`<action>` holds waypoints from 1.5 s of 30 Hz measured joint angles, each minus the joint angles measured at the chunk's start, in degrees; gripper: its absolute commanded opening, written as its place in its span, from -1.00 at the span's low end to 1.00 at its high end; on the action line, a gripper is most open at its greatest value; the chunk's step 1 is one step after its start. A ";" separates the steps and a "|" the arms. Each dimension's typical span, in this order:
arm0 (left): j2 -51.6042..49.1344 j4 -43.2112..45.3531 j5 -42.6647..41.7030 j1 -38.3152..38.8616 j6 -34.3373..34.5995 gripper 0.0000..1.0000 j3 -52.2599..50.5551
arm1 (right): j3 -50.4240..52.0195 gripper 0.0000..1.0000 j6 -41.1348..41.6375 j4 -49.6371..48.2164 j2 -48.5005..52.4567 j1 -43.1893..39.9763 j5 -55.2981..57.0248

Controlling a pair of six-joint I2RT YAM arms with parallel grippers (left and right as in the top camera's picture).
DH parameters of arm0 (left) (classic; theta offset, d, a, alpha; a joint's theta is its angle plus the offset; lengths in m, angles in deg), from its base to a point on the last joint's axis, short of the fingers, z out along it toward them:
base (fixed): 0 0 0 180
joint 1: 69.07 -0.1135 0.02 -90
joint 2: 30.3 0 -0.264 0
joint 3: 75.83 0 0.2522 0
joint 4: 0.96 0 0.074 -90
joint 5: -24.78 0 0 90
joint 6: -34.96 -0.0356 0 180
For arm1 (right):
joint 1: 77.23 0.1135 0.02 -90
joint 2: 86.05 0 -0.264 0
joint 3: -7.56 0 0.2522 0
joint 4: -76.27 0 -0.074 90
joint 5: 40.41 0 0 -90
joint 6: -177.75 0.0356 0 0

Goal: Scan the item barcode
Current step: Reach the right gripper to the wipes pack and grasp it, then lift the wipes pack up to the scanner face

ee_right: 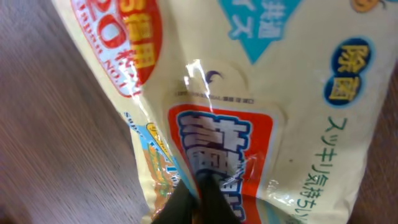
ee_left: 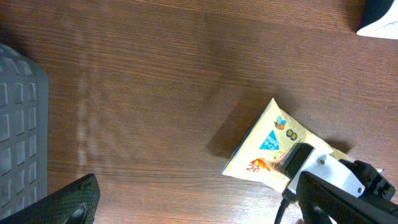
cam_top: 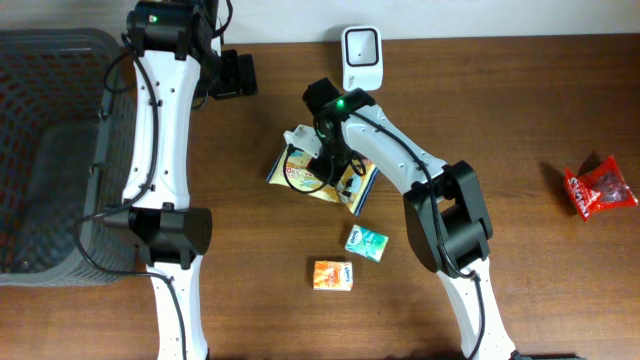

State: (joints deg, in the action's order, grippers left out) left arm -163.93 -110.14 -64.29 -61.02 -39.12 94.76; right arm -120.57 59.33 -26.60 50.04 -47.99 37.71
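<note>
Right gripper (ee_right: pixel 203 198) has its two dark fingertips pressed together on the film of the yellow plastic wet-wipe packet (ee_right: pixel 298 112), pinching a thin fold near the red-and-white label. The left gripper (cam_top: pixel 235 75) hangs spread wide near the far edge of the brown wooden table (cam_top: pixel 520 110), holding nothing.

**Position of the item.** The packet (cam_top: pixel 298 178) lies flat on the table, printed face up, just in front of the white handheld-style barcode scanner (cam_top: pixel 360 55) and apart from it. No barcode shows in any view; it is probably on the underside.

**Procedure for the step in hand (lift and present).**
1. Confirm the pinch before lifting. Only film is caught, so the soft packet is likely to sag or slip.
2. Raise the packet slowly and straight up until it hangs free of the table.
3. Turn the wrist so the hidden face points at the scanner window.
4. Hold the face square to the window and keep it steady; creased film may defeat a read.

**Caution.** Keep the lift path away from the small green packet (cam_top: pixel 366 242) and the small orange packet (cam_top: pixel 332 275), which lie near the arm. The grey mesh basket (cam_top: pixel 50 150) and the red snack bag (cam_top: pixel 598 188) are well apart.
</note>
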 measured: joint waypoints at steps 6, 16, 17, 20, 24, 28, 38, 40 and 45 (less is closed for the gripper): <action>0.00 -0.04 0.00 0.00 0.00 0.98 0.00 | -3.39 -0.92 10.34 0.70 0.07 -0.22 1.97; 0.00 -0.61 0.00 0.00 0.00 0.98 0.00 | -25.16 -0.92 24.24 6.84 0.07 -10.40 5.16; 0.00 -0.61 0.00 0.00 0.00 0.98 0.00 | -25.59 -0.92 24.55 6.93 0.07 -10.64 5.20; 0.00 -0.63 0.00 0.00 0.00 0.98 0.00 | -25.22 -0.92 24.39 8.11 0.07 -10.54 5.03; -0.07 -0.66 0.00 0.00 0.00 0.98 0.00 | -20.57 0.58 24.83 8.90 0.07 -9.70 5.03; -0.61 -0.94 0.02 0.00 0.00 0.98 -0.42 | -13.40 1.00 27.69 7.06 0.07 -10.21 6.36; -1.07 -0.39 0.00 0.00 0.00 0.98 -1.11 | 2.29 0.45 30.03 -4.20 -0.50 -12.63 8.41; -1.07 -0.39 0.00 0.00 0.00 0.98 -1.11 | 3.67 -0.12 30.12 -5.99 -1.18 -12.66 8.70; -1.07 -0.37 0.00 0.00 0.00 0.98 -1.11 | 3.93 -0.92 31.28 -6.88 -2.49 -12.63 8.59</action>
State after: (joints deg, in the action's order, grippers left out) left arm -165.00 -110.51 -64.29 -61.02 -39.12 93.65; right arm -116.64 90.61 -33.48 47.55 -60.63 46.30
